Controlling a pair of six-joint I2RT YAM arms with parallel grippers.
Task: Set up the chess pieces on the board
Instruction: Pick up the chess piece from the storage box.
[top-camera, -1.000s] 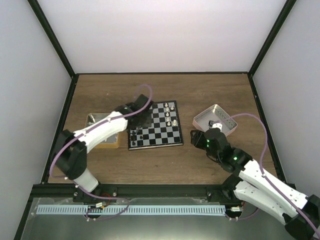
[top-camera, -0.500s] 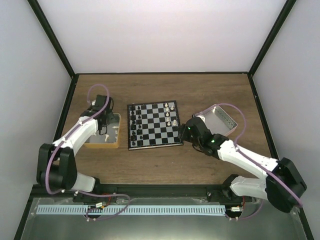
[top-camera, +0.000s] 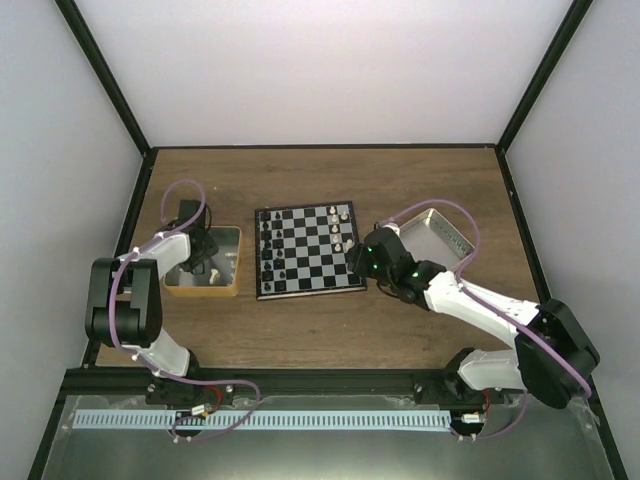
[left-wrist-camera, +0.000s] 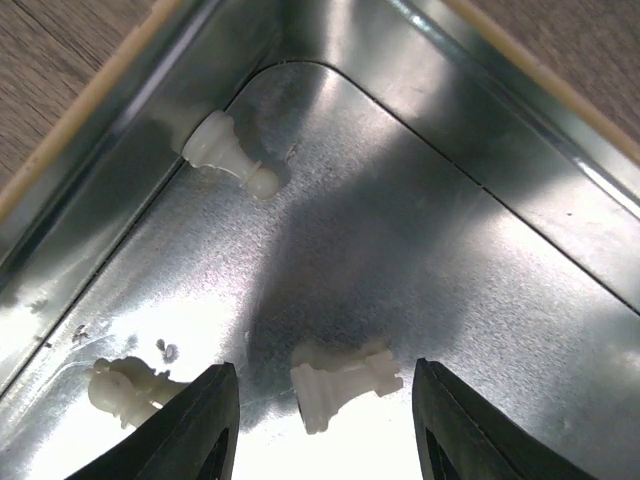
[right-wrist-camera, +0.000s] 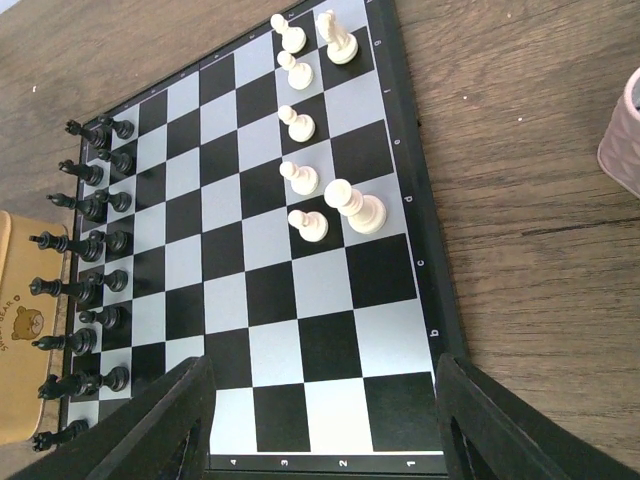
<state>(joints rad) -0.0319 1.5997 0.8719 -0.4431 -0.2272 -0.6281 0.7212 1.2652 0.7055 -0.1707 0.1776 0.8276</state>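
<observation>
Jaws apart, the left gripper (left-wrist-camera: 324, 438) hangs over a toppled cream piece (left-wrist-camera: 345, 383) in the tan tray (left-wrist-camera: 480, 130), apparently lined up to lift it, while the right gripper (right-wrist-camera: 325, 432), also spread and empty, hovers over the near edge of the board (right-wrist-camera: 330, 342), whose white side is half filled and whose black pieces (right-wrist-camera: 92, 252) stand in two rows.

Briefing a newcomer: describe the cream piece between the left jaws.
Left of the black and silver chessboard sits a tan metal tray. Inside, between the jaws of the left gripper, lies a toppled cream piece, stout and flat-topped, unlike the round-headed corner pawn.
</observation>
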